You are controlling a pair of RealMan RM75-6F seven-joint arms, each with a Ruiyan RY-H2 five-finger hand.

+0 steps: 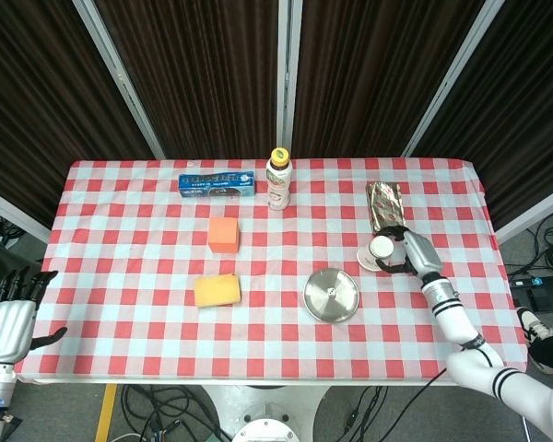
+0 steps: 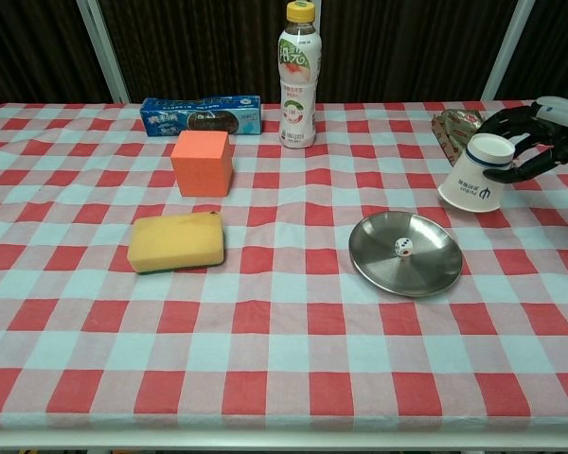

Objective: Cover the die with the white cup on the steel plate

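Note:
A round steel plate point(image 2: 426, 270) point(image 1: 332, 295) lies on the checked cloth, right of centre. A small white die point(image 2: 405, 248) with coloured dots rests in its middle; the head view does not resolve it. My right hand point(image 2: 540, 132) point(image 1: 413, 253) grips the white paper cup point(image 2: 478, 172) point(image 1: 381, 251) by its upper part. The cup is upside down and tilted, up and to the right of the plate, apart from it. My left hand point(image 1: 9, 318) hangs off the table's left edge with its fingers spread and nothing in it.
A yellow sponge point(image 2: 176, 241) and an orange block point(image 2: 202, 162) sit left of centre. At the back stand a drink bottle point(image 2: 298, 76) and a blue biscuit pack point(image 2: 201, 115). A brown foil packet point(image 1: 384, 203) lies behind the cup.

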